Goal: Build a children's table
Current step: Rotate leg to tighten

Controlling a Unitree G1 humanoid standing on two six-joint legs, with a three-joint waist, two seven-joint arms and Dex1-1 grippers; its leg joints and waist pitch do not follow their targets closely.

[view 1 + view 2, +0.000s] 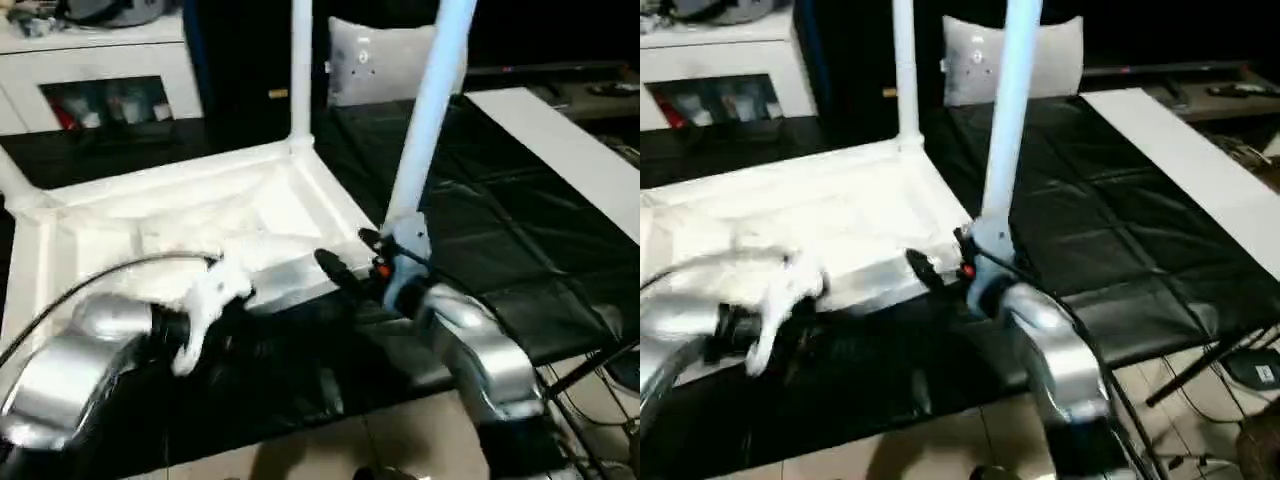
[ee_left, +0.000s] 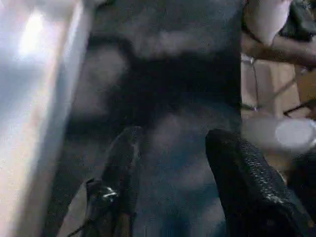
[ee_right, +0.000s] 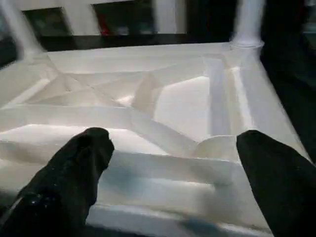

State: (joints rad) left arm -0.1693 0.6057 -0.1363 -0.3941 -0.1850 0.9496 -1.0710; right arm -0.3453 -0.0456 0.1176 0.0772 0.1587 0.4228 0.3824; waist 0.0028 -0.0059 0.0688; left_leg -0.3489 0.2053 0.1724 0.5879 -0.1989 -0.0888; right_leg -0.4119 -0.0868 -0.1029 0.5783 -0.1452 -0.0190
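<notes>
The white tabletop (image 1: pixel 180 215) lies upside down on a black mat, ribs facing up. One leg (image 1: pixel 300 70) stands upright in its far right corner. A second leg (image 1: pixel 430 110) rises, leaning a little, from the near right corner; I cannot tell how deep it sits. The stub of a third leg (image 1: pixel 14 180) shows at the far left corner. My right gripper (image 1: pixel 350 250) is open at the near right rim, just left of the leaning leg's foot, and holds nothing. My left gripper (image 2: pixel 175 138) is open over the mat beside the near rim, with an empty gap between its fingers.
A grey-white pillow-like bag (image 1: pixel 385 55) leans at the back. A flat white board strip (image 1: pixel 570 150) lies on the mat (image 1: pixel 480 230) to the right. A white cabinet (image 1: pixel 100 70) stands at the back left. Cables and stand legs (image 1: pixel 600 370) cross the floor at the right.
</notes>
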